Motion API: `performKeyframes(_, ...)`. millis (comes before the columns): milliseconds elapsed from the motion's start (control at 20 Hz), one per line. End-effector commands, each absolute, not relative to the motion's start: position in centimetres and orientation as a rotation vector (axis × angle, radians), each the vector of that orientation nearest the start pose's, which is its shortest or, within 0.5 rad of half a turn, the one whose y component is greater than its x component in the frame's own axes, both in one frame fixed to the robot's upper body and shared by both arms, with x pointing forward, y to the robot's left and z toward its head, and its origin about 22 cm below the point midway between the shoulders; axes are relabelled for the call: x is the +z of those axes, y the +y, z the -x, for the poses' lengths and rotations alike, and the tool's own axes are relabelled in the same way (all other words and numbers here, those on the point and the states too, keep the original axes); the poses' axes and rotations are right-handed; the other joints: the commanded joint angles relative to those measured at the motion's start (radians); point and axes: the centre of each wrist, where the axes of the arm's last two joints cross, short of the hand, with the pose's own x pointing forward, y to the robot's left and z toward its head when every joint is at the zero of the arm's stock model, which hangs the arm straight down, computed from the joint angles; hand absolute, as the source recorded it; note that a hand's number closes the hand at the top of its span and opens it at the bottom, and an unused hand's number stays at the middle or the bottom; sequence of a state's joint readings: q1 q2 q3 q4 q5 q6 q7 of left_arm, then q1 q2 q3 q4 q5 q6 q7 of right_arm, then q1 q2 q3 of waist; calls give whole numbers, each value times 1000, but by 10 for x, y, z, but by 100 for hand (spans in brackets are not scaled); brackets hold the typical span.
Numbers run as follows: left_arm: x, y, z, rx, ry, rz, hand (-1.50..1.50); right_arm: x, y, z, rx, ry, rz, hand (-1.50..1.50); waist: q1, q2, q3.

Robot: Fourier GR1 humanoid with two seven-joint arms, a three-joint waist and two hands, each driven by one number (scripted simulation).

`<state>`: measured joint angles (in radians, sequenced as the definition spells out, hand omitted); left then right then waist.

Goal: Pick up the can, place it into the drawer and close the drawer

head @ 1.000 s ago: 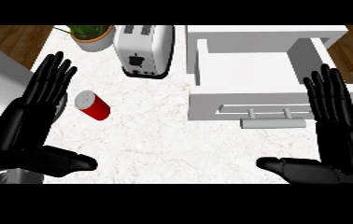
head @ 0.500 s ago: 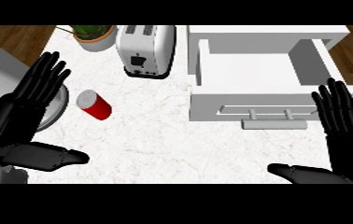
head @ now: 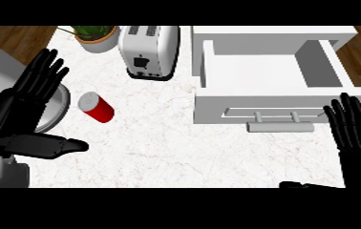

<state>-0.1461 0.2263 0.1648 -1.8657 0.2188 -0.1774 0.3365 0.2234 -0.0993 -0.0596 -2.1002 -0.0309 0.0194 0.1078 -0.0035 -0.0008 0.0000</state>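
A red can with a silver top stands upright on the white marble counter, left of centre. My left hand is open just left of the can, fingers straight and pointing up, thumb stretched toward the lower right. It does not touch the can. The white drawer stands pulled open at the right, its inside bare, with a grey handle on its front. My right hand is open at the right edge, beside the drawer's front, holding nothing.
A silver toaster stands behind the can. A potted plant sits at the back left. A grey round rim shows under my left hand. Wooden floor borders the counter at the left and right.
Both hands have drifted outward: the left toward the left edge, the right toward the lower right corner. The can and drawer have not moved.
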Motion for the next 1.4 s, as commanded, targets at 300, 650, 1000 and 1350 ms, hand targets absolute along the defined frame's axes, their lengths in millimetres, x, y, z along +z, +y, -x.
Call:
performKeyframes(300,88,300,-271,-145,-1646,27,-150,92,-287,-180,21,-1783,171,-150,1,1,0)
performKeyframes(650,57,305,-265,-140,-1629,29,-150,82,-282,-152,-1,-1781,189,-150,0,0,0)
performKeyframes(1000,43,323,-288,-133,-1628,-8,-150,63,-299,-154,-1,-1800,170,-150,-2,1,0)
performKeyframes(1350,2,315,-294,-122,-1617,-50,-150,73,-286,-164,29,-1776,164,-150,-2,1,0)
